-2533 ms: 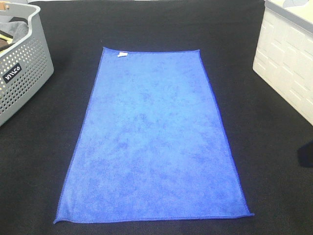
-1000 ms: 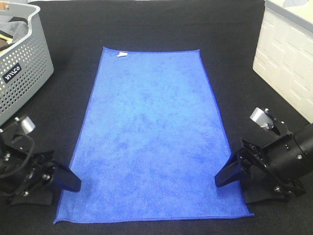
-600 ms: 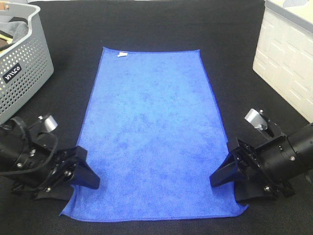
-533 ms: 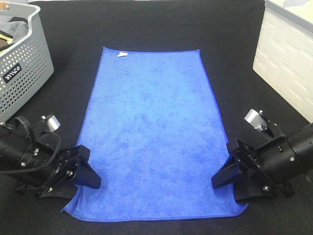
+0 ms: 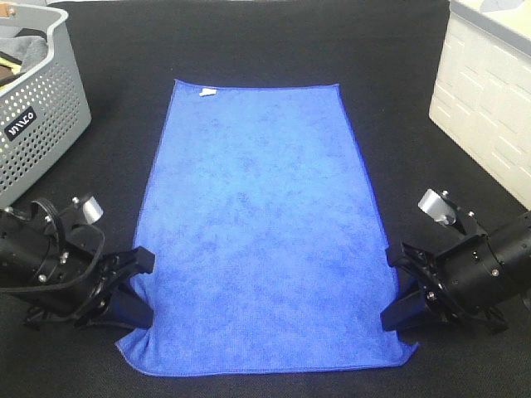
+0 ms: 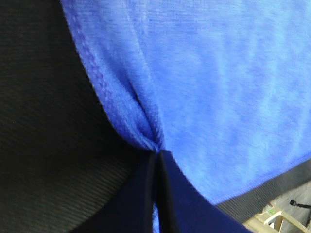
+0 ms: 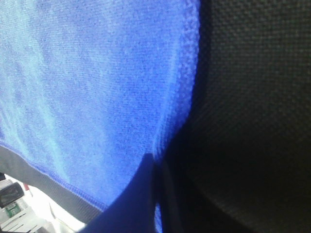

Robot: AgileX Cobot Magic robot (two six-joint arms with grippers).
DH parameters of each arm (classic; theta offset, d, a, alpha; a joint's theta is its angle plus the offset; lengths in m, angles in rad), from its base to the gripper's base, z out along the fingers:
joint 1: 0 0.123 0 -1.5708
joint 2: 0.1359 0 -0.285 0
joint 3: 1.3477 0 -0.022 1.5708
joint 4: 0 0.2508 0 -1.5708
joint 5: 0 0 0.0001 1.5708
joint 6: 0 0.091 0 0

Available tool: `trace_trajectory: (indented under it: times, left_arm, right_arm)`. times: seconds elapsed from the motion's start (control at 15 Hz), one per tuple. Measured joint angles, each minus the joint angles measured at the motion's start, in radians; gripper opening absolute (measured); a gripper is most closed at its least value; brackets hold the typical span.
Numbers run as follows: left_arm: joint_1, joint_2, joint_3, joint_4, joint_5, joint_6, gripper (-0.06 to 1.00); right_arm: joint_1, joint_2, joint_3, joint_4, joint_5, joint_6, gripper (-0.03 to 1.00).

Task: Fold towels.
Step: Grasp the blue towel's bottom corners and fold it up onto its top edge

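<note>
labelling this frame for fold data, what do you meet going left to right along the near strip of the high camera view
left gripper → blue towel → right gripper

You've got a black woven surface (image 5: 249, 41), blue towel (image 5: 261, 224) spread lengthwise mid-surface, grey perforated basket (image 5: 41, 124) far left, white panelled box (image 5: 489, 99) far right

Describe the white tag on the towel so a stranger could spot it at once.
A blue towel lies flat on the black table. Go to its far edge, to the corner nearer the grey perforated basket. The white tag there is the only non-blue spot on it.
</note>
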Motion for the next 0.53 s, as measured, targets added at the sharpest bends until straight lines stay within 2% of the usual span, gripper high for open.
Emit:
trace_trajectory:
  times: [0.13,0.2,0.27,0.33,0.53]
  left_arm:
    - [0.000,-0.053,0.001,0.099,0.022,-0.081,0.00]
    - [0.000,-0.053,0.001,0.099,0.022,-0.081,0.00]
    - [0.000,-0.103,0.018,0.207,0.047,-0.163,0.00]
    - [0.000,-0.103,0.018,0.207,0.047,-0.163,0.00]
    - [0.000,-0.179,0.072,0.311,0.062,-0.236,0.00]
  right_arm:
    - [0.000,0.000,0.002,-0.031,0.036,0.032,0.00]
    - [0.000,0.000,0.002,-0.031,0.036,0.032,0.00]
    - [0.000,0.000,0.014,-0.052,0.045,0.062,0.00]
    - [0.000,0.000,0.014,-0.052,0.045,0.062,0.00]
    - [0.000,-0.050,0.069,-0.067,0.033,0.068,0.00]
